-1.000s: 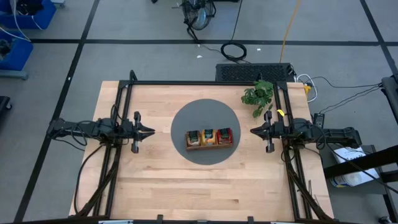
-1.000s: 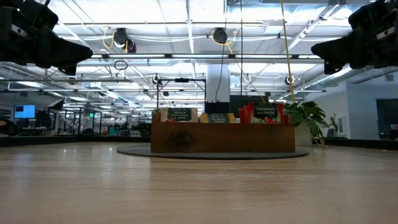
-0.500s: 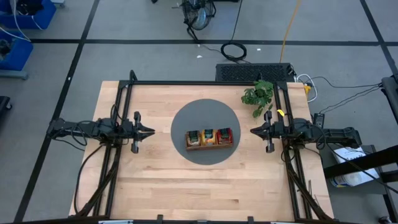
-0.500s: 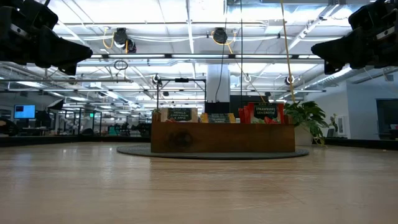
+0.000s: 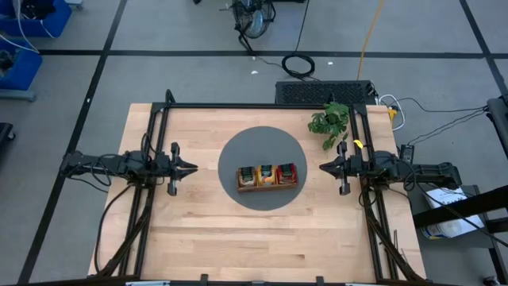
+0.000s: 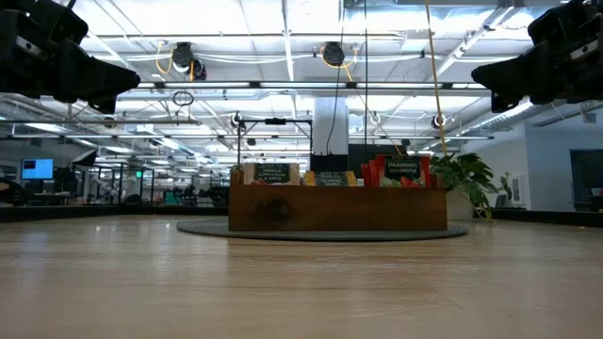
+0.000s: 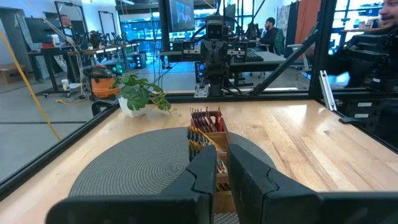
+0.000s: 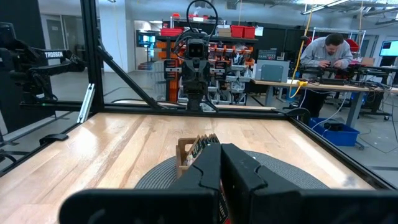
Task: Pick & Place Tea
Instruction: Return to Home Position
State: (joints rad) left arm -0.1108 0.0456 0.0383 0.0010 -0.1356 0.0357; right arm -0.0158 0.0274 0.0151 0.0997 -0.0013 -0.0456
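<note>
No movement since a second ago: left arm (image 5: 119,164) and right arm (image 5: 413,168) parked either side of the tray (image 5: 268,189), well apart from it. Jaws on both drawn narrow, holding nothing. Tea (image 5: 267,173) all in the tray, none seen beside it. Sorting done, by the look of it. From above, three colour groups; from low down, only labels (image 6: 400,169) poking over the tray's wall.

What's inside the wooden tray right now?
The wooden tray holds upright tea: cream-beige sachets left, orange-yellow sachets middle, red sachets right. Its floor and the exact count are hidden.
</note>
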